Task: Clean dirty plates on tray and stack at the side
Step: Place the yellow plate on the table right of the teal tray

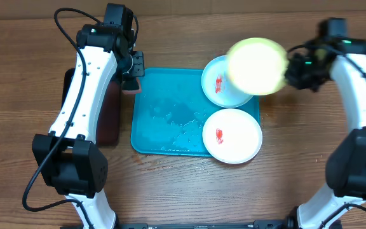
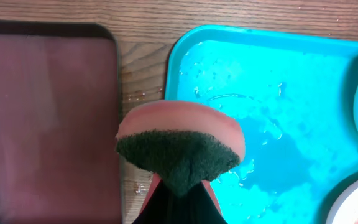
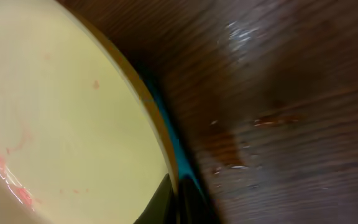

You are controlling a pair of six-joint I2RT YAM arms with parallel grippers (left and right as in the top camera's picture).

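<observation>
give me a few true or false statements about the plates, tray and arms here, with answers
1. The right tool grips the yellow-green plate by its rim, held up over the tray's far right corner. True.
2. The left tool holds a white cloth. False: it holds a pink sponge with a dark green scouring face.
3. The white plate and the pale cyan plate both show red smears. True.
4. The turquoise tray is dry. False: water droplets lie across its floor.
5. The white plate is stacked on the pale cyan plate. False: each lies on the tray by itself, neither on the other.
</observation>
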